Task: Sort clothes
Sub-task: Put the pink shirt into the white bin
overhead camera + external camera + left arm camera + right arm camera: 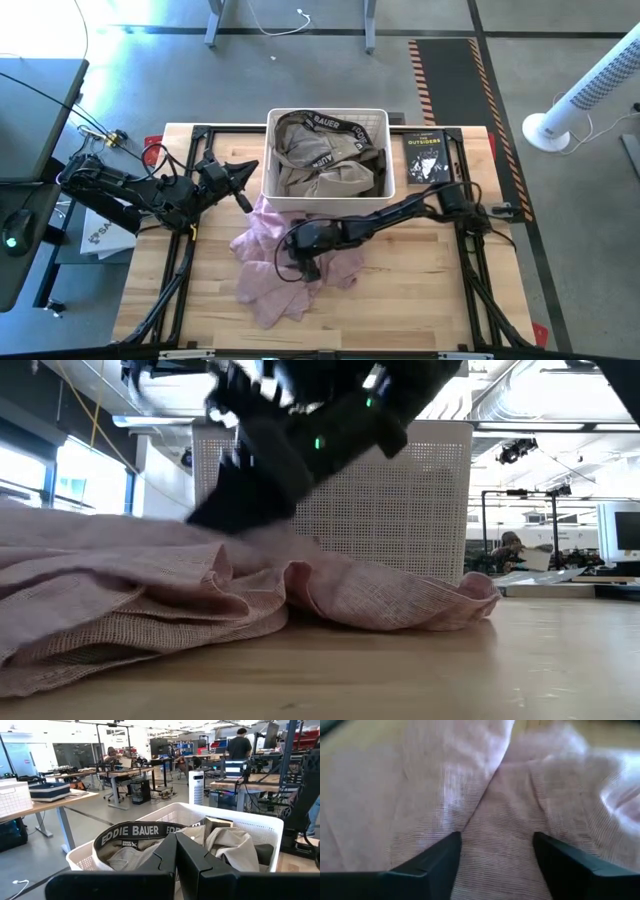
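Right hand (300, 262) low over the pink garment (270, 285), which lay crumpled on the counter (420, 300) just in front of the basket (272, 160). Right wrist view: fingers (427, 865) spread wide with a fold of pink cloth between them, nothing gripped yet. Step in hand, as I judged it: picking up the pink piece. The next move calls for lowering onto the raised fold and closing on enough cloth that it lifts as one bundle rather than slipping out.

Left hand (240, 180) hovered at the basket's left wall, pointed across it. Its wrist view showed the fingers (160, 862) pressed together, holding nothing.

Khaki trousers (330, 165) with a black lettered waistband filled the basket. A small black book (428, 158) sat right of the basket, apart from the clothes.

Only the high view gave the whole layout and told the arms apart. The left wrist view best showed the waistband lettering and the room behind, with people at desks. The low view alone showed how the pink cloth rose in soft ridges off the counter, touching the basket's base; the right arm loomed dark above it.
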{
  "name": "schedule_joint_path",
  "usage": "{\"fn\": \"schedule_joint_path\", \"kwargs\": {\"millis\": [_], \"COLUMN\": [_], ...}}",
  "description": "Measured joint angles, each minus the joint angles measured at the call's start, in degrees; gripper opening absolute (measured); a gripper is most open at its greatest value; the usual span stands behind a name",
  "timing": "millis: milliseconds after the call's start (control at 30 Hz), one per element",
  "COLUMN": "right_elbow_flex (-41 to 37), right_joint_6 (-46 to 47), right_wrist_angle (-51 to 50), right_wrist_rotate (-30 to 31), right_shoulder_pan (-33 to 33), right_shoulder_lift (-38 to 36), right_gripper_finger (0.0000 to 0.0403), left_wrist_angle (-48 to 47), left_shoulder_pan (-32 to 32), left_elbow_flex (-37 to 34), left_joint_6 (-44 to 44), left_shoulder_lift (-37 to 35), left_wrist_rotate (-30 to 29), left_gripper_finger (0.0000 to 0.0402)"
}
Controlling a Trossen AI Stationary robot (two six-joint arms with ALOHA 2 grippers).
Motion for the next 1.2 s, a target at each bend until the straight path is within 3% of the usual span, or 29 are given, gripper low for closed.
{"fn": "schedule_joint_path", "kwargs": {"millis": [100,200,300,400,467,600,733,800,933,1067,1200], "right_elbow_flex": [2.1,3.6,3.7,3.6,3.2,2.5,2.8,2.9,2.8,3.1,3.1], "right_joint_6": [0.6,0.6,1.0,2.7,2.5,1.6,-3.6,-5.7,-11.2,-20.9,-30.5], "right_wrist_angle": [-6.7,-13.1,-16.6,-17.8,-19.4,-24.2,-25.6,-24.5,-18.9,-5.3,10.3], "right_wrist_rotate": [0.1,0.2,-1.1,-4.8,-8.1,-13.5,-16.6,-14.8,-4.9,10.6,17.8], "right_shoulder_pan": [-0.1,0.0,0.0,-0.1,-0.2,0.5,1.2,1.7,2.0,0.8,-4.8], "right_shoulder_lift": [2.8,5.1,5.4,4.5,2.6,-4.0,-16.5,-22.7,-34.9,-44.4,-48.3], "right_gripper_finger": [0.0267,0.0254,0.0186,0.0076,0.0024,0.0025,0.0008,0.0010,0.0008,0.0006,0.0005], "left_wrist_angle": [-0.1,-0.1,-0.1,-0.2,-0.2,-0.4,-1.1,-1.1,-1.0,-1.0,-1.0], "left_shoulder_pan": [0.0,0.0,0.0,0.0,0.0,0.0,0.0,0.0,0.0,0.0,0.0], "left_elbow_flex": [0.0,0.0,0.0,0.0,0.0,0.0,0.0,0.0,0.0,0.0,0.0], "left_joint_6": [-0.2,-0.3,-0.3,-0.3,-0.3,-0.4,-0.4,-0.4,-0.4,-0.5,-0.5], "left_shoulder_lift": [0.0,0.0,0.0,0.0,0.0,0.0,0.0,0.0,0.0,0.0,0.0], "left_wrist_rotate": [0.0,0.0,0.0,0.0,0.0,0.0,0.0,0.0,0.0,0.0,0.0], "left_gripper_finger": [0.0000,0.0000,0.0000,0.0000,0.0000,0.0000,0.0000,0.0000,0.0000,0.0000,0.0000]}}
